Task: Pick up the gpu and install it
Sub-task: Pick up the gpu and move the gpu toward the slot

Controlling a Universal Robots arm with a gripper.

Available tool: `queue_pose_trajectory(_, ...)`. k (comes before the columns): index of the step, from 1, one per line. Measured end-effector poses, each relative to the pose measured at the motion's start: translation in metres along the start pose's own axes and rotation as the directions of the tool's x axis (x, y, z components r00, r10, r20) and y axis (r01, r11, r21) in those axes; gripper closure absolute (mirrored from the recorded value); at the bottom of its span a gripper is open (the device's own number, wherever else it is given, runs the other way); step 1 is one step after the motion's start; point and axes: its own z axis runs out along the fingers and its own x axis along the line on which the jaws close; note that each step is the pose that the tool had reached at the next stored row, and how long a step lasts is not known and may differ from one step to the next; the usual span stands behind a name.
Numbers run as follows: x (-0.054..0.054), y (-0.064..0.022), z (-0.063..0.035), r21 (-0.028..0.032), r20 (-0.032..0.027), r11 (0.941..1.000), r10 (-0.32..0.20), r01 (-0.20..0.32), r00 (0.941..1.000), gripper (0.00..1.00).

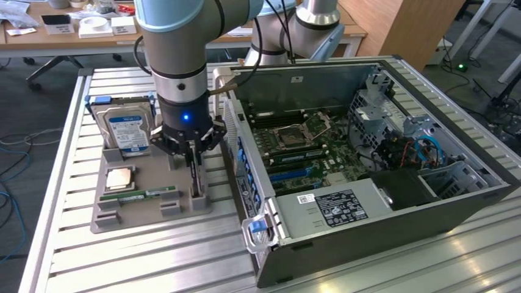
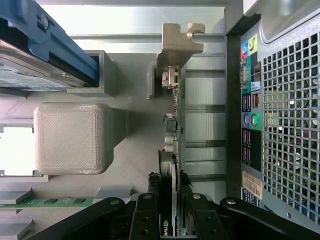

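The exterior view shows a robot arm reaching straight down over a grey tray (image 1: 114,217) on a slatted metal table (image 1: 122,262). To the exterior view's right of the tray lies an open computer case (image 1: 366,201) with its circuit board exposed. The tray also holds a hard drive (image 1: 124,129) standing upright, a square processor chip (image 1: 119,177) and a narrow memory stick (image 1: 146,195).

In this view the gripper (image 1: 192,160) hides much of the gpu (image 1: 197,183), which shows as a thin upright sliver in a slot at the tray's edge nearest the case.

The wrist view looks down the gripper (image 2: 169,180) and shows its fingers (image 2: 150,200) open on either side of the gpu (image 2: 169,160). The card stands on its long edge. Its long axis runs parallel to the case's rear panel (image 2: 285,125), just beside it. Its silver end bracket (image 2: 177,42) points toward the hard drive (image 2: 30,55) end of the tray (image 2: 130,165). The end between the fingers sits level with the memory stick (image 2: 55,202).
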Motion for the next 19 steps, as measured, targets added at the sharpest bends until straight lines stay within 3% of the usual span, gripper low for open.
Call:
queue_pose_trajectory(11, 0.0, 0.0, -0.0001, 0.0001, 0.0, 1.0, 0.0, 0.0, 1.0, 0.74)
queue_pose_trajectory(19, 0.0, 0.0004, -0.0114, 0.0002, 0.0, 1.0, 0.0, 0.0, 1.0, 0.74)
